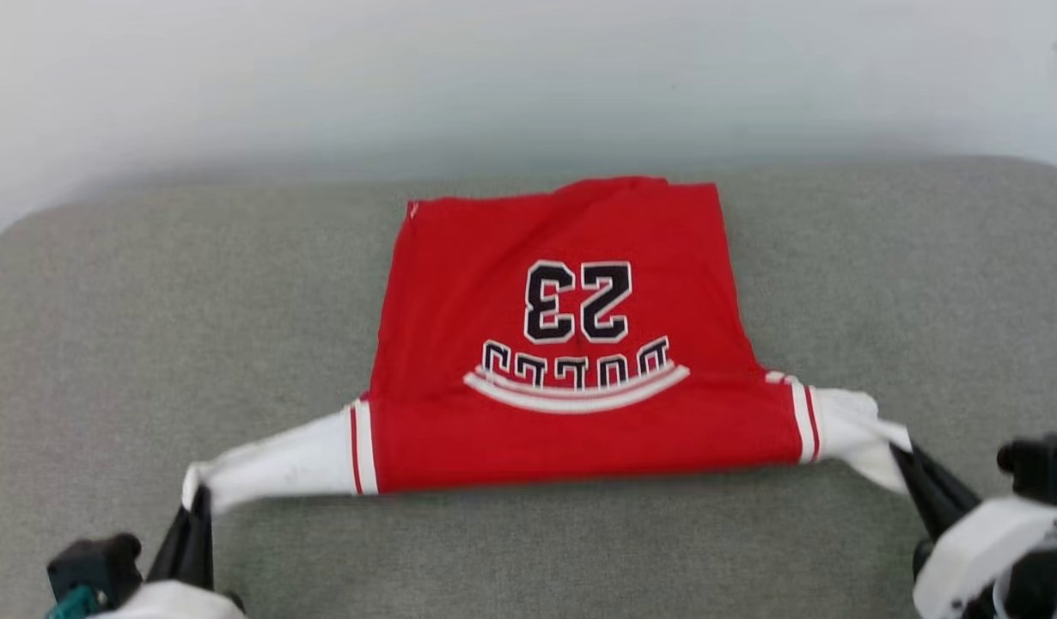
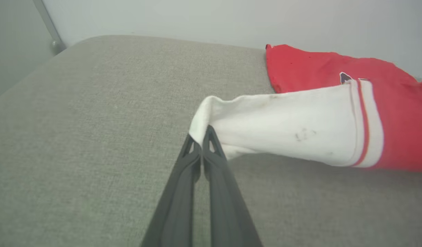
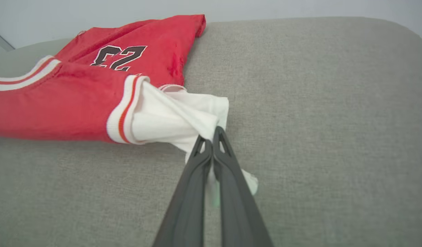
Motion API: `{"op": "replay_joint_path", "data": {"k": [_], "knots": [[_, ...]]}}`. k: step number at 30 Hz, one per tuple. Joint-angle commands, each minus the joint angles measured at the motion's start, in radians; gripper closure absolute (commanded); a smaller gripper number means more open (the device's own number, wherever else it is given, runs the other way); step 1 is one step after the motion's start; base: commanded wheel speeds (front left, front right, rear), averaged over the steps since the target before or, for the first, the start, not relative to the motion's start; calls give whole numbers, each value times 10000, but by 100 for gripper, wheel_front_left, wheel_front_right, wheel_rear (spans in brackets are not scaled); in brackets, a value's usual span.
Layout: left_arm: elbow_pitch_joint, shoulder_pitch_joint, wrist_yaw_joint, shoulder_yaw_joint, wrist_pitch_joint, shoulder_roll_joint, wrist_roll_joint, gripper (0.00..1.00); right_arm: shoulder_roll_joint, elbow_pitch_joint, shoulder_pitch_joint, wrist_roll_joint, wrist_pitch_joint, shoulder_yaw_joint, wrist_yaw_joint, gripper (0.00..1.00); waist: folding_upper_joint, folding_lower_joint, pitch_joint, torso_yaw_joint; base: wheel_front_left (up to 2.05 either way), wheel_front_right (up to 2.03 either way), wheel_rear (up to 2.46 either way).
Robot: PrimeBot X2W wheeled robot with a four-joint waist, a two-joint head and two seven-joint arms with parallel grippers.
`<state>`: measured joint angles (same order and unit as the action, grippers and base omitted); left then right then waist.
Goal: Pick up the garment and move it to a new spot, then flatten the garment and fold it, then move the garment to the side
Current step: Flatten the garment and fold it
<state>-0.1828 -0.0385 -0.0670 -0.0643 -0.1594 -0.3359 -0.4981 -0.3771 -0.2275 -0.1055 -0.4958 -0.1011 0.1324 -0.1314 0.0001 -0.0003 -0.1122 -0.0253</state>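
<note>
Red jersey T-shirt [image 1: 571,344] lies print-up in the middle of a grey fabric cushion [image 1: 107,344]. Its black, white-edged "BULLS 23" lettering [image 1: 577,301] reads upside down from the head camera. The hem is at the far side, close to the cushion's back edge. The shoulder end is nearest the robot and stretched sideways in a straight line between the two arms.

The left gripper [image 1: 200,499] is clenched on the tip of the white left sleeve [image 1: 279,464], its dark fingers pressed together with a pinch of cloth between them. In the left wrist view that sleeve runs taut from the fingertips to the red-white stripe trim, with a shadow on the cushion beneath it.

The right gripper [image 1: 905,451] is likewise clamped tight on the white right sleeve [image 1: 851,421]. There the fabric bunches and twists at the fingertips, and a small flap hangs down beside the fingers.

Bare cushion lies on both sides of the shirt, broad to the left and to the right out to the rounded corners. A wide strip also lies between the near edge of the shirt and the robot. Behind the cushion rises a pale wall [image 1: 494,69]. A slanted grey bar [image 2: 48,25] stands off the far left corner in the left wrist view.
</note>
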Motion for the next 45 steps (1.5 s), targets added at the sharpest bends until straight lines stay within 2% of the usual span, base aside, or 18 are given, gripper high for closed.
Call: {"op": "replay_joint_path", "data": {"k": [1,7,13,14,16,17,21,23,27,31,36,40,45], "knots": [[453,-671,-226,-39,248,4,19,100,237,728,938,296,-291,-459,14,100,-1,3,455,64,0,0,0],[1684,-2198,-785,-119,776,141,24,100,1239,2606,3359,906,-1576,-1558,14,100,-1,3,904,212,0,0,0],[2103,-2819,-1051,-233,948,240,97,100,1792,3285,4625,1226,-2636,-1787,12,100,-1,3,995,334,0,0,0],[2163,-2844,-1092,-309,952,219,197,100,1829,3379,4726,1288,-2763,-1821,12,97,-1,3,961,355,0,0,0],[2311,-2766,-1090,-443,886,379,157,100,1940,3437,4873,1263,-2993,-1851,11,24,-1,3,900,423,0,0,0],[2385,-2687,-1077,-490,847,401,207,100,1964,3499,4841,1279,-3034,-1911,11,0,-1,3,838,463,0,0,0],[2521,-2397,-916,-665,679,474,241,100,2076,3734,4351,1078,-2868,-2125,11,0,-1,3,636,607,0,0,0],[2577,-2221,-857,-761,616,500,303,100,2041,3860,3957,1029,-2457,-2343,9,0,-1,3,508,693,0,0,0],[2760,-1825,-772,-951,435,587,390,100,1994,3309,3040,710,-1962,-2719,9,0,-1,3,185,909,0,0,0],[3036,-1381,-742,-1109,297,679,528,100,1731,2267,1329,391,-1888,-3078,9,0,-1,3,-358,1070,0,0,0],[3295,-628,-575,-1424,187,816,687,100,1034,553,-1278,22,-2831,-2986,9,0,-1,3,-1157,1508,0,0,0],[3288,-35,-414,-1664,2,1024,715,100,484,-730,-3135,-228,-3955,-2915,9,0,-1,3,-1765,1978,0,0,0],[3238,563,-249,-1914,-239,1210,798,100,152,-1922,-5262,-164,-5627,-2677,9,0,-1,3,-2388,2423,0,0,0]]}}
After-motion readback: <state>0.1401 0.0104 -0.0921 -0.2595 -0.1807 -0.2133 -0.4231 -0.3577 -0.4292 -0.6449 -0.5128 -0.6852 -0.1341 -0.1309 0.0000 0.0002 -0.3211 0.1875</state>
